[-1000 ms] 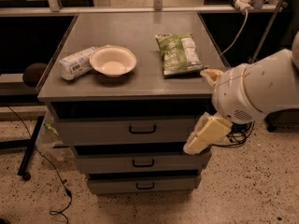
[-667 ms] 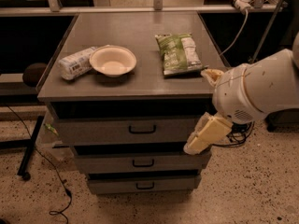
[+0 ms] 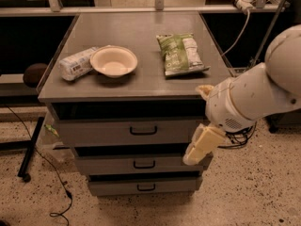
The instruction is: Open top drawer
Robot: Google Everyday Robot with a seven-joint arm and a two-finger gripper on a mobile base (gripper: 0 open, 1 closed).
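Light: dim, warm yellow-brown cast, falling from above.
Table (image 3: 136, 27): top evenly lit, with a faint sheen.
Shadow: a black band under the table's overhang, just above the top drawer (image 3: 94, 133); dark gaps below it.
Brightest: bowl (image 3: 114, 60) and white arm (image 3: 254, 93).
Pincer (image 3: 201, 146): cream, lit from above, by the drawer fronts' right end.
Surroundings: nearly black beside the table.

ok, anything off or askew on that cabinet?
Nothing stands out. Bowl, chip bag and white packet lie tidy on top; nothing spilled. Top drawer front sits straight. The gripper hangs beside its right end, away from the handle.
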